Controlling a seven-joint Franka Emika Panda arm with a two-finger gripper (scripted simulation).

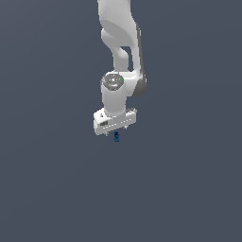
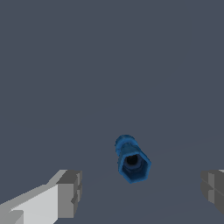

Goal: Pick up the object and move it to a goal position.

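While the plain dark grey-blue ground (image 1: 52, 189) fills both views w/ no markings, the white Panda arm (image 1: 120, 42) comes down from the top of the exterior view, wrist pointing downward. Its gripper (image 1: 119, 130) hangs just above the object, fingers only short stubs under the white hand body in that view. In the wrist view the jaws stand wide apart: one grey finger pad (image 2: 70, 193) on a white finger at one side, the other pad (image 2: 213, 190) at the opposite edge, nothing clamped btwn them. The bolt-like piece (image 1: 116, 137), dark blue & tiny, sits right below the gripper in the exterior view. In the wrist view the piece (image 2: 131, 159) lies btwn the two pads, touching neither, seen end-on: hexagonal knob w/ a dark hole in the centre, rod running away behind it.
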